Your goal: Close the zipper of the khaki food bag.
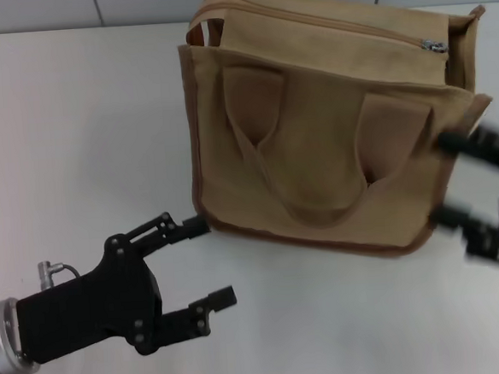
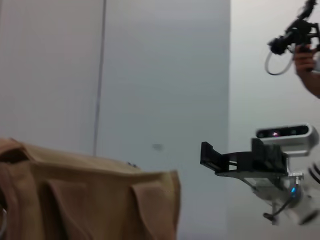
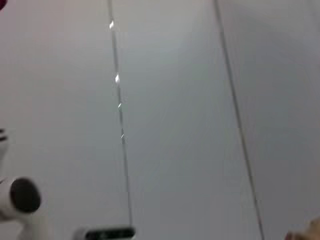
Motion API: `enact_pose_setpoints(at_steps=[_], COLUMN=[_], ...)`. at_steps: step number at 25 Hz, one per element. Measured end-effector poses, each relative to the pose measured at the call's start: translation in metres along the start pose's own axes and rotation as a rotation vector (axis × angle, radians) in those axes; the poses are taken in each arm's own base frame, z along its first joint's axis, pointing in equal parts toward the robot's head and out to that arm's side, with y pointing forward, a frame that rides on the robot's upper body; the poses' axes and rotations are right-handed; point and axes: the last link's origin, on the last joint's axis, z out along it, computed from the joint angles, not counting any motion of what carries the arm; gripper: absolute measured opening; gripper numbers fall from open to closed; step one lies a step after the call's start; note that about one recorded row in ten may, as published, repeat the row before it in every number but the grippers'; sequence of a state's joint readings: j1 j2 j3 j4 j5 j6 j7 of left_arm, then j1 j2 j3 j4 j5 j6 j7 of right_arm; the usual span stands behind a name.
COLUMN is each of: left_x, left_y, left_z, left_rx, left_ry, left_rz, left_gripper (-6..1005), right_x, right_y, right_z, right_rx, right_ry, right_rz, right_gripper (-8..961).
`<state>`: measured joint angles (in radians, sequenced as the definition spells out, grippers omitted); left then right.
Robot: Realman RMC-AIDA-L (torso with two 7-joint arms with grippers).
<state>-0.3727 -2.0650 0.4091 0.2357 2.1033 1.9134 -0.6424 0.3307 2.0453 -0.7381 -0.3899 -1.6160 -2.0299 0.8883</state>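
bag: khaki food bag (image 1: 332, 138) stands upright on the white table (image 1: 74, 122), broad face with both handles (image 1: 318, 191) toward me, top edge tilted away

zipper: line runs along the top; metal pull (image 1: 433, 47) sits at the end on my right side. From the head view the teeth look drawn together along the visible run, so it reads as shut or nearly so. The far left end near the corner loop is too unclear to confirm

stage: pull at that end fits either a finished close or a pull parked at its start, depending on which way this zipper runs. I can't settle that from here, so I call no move

left gripper (image 1: 205, 263): mine, low and just off the bag's near left bottom corner, fingers spread apart, nothing between them. Upper fingertip (image 1: 196, 226) is at or almost touching the bottom hem; I can't tell if there's contact. Reads as a spot for bracing the bag so it doesn't slide when the pull is tugged

right gripper (image 1: 455, 181): at the bag's right side, motion-blurred, two dark fingers parted, one by the upper side panel and one near the lower corner. Can't see it pinching fabric

left wrist view: sees the bag top and the other arm's gripper beyond it

right wrist view: mostly wall, only a sliver of tan at the edge

risk: soft canvas, bag likely to tip or skid if pulled without a hold
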Motion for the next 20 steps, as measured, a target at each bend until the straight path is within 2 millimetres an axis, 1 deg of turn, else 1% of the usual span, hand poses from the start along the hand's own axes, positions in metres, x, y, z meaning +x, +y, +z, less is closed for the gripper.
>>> enact_pose_setpoints(at_steps=[1, 2, 3, 4, 5, 7, 9, 10, 12, 17, 20], left_x=[0.0, 0.0, 0.0, -0.001, -0.001, -0.001, 0.0, 0.0, 0.001, 0.001, 0.001], left_y=[0.0, -0.005, -0.005, -0.01, -0.01, -0.016, -0.02, -0.02, -0.02, -0.019, -0.018], left_z=[0.0, -0.001, -0.001, -0.001, -0.001, -0.003, -0.005, -0.005, -0.007, -0.004, -0.003], left_rx=[0.0, -0.03, -0.03, -0.036, -0.036, -0.031, -0.028, -0.028, -0.028, -0.051, -0.055], left_ry=[0.0, -0.053, -0.053, -0.092, -0.092, -0.136, -0.154, -0.154, -0.158, -0.159, -0.156], left_rz=[0.0, -0.02, -0.02, -0.04, -0.04, -0.064, -0.063, -0.063, -0.059, -0.051, -0.051], left_gripper=[798, 798, 798, 798, 798, 799, 799, 799, 799, 799, 799], right_x=[0.0, 0.005, 0.005, 0.012, 0.012, 0.021, 0.032, 0.032, 0.037, 0.042, 0.044], right_y=[0.0, 0.002, 0.002, 0.002, 0.002, 0.002, 0.003, 0.003, 0.003, 0.002, 0.0], right_z=[0.0, 0.0, 0.0, 0.0, 0.0, 0.001, 0.004, 0.004, 0.006, 0.017, 0.019], right_rx=[0.0, -0.02, -0.02, -0.011, -0.011, -0.011, -0.045, -0.045, -0.086, -0.19, -0.187], right_ry=[0.0, 0.047, 0.047, 0.089, 0.089, 0.145, 0.241, 0.241, 0.295, 0.372, 0.382], right_rz=[0.0, 0.007, 0.007, 0.011, 0.011, 0.009, 0.009, 0.009, 0.021, 0.046, 0.038], right_gripper=[718, 718, 718, 718, 718, 718, 718, 719, 719, 719, 743])
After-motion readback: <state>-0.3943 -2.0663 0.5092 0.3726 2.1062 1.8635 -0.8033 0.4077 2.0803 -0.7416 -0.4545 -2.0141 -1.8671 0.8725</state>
